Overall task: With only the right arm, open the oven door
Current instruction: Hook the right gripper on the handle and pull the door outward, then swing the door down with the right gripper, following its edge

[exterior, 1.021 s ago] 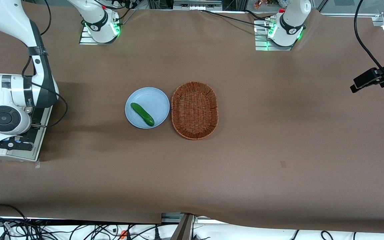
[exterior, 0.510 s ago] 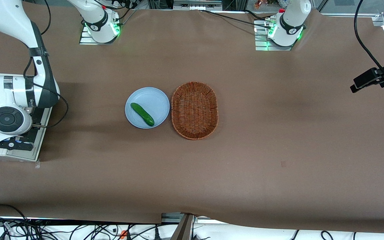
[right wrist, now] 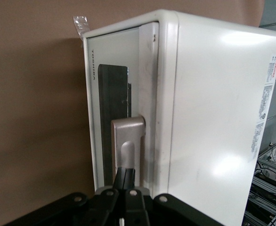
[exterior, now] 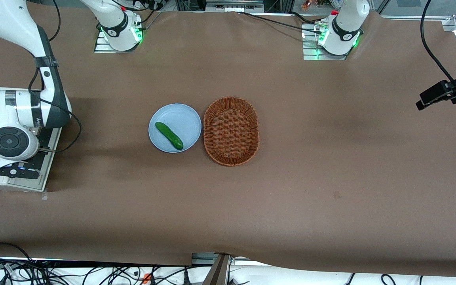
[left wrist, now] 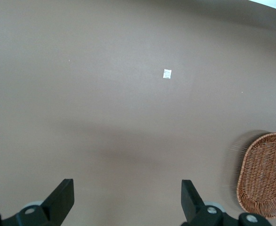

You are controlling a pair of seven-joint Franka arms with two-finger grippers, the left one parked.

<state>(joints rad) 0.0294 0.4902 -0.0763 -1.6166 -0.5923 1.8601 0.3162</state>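
Since a second ago the right arm [exterior: 34, 107] has drifted slightly in the front view, its round black-capped wrist sliding a little farther from the edge of the tabletop [exterior: 331, 178] at the working arm's end; nothing else on the tabletop has shifted.

The oven door [right wrist: 110, 122] sits on the face of the small white toaster oven [right wrist: 213, 117], which stands at the working arm's end of the tabletop, largely hidden under the arm in the front view. In the right wrist view the door looks fully closed, flush with the oven's white body, its dark glass window [right wrist: 113, 108] seen at a steep angle. The silver bar handle [right wrist: 127, 136] stands off the door, and its long axis runs straight toward the end effector [right wrist: 126, 175]. The end effector is right at the handle, its two fingers pressed close together with the handle's bar reaching between or just against their tips; whether they actually pinch it I cannot tell.

That alignment is what the coming move turns on: the handle lies directly ahead of the end effector, so a pull away from the oven's face should swing the door about its hinge. My judgement is that the task is at the grasp stage, with the door not yet opened.

Well apart, near the middle of the tabletop, a pale blue plate [exterior: 184, 114] carries a cucumber [exterior: 169, 135], and a wicker basket [exterior: 231, 131] lies just beside it.
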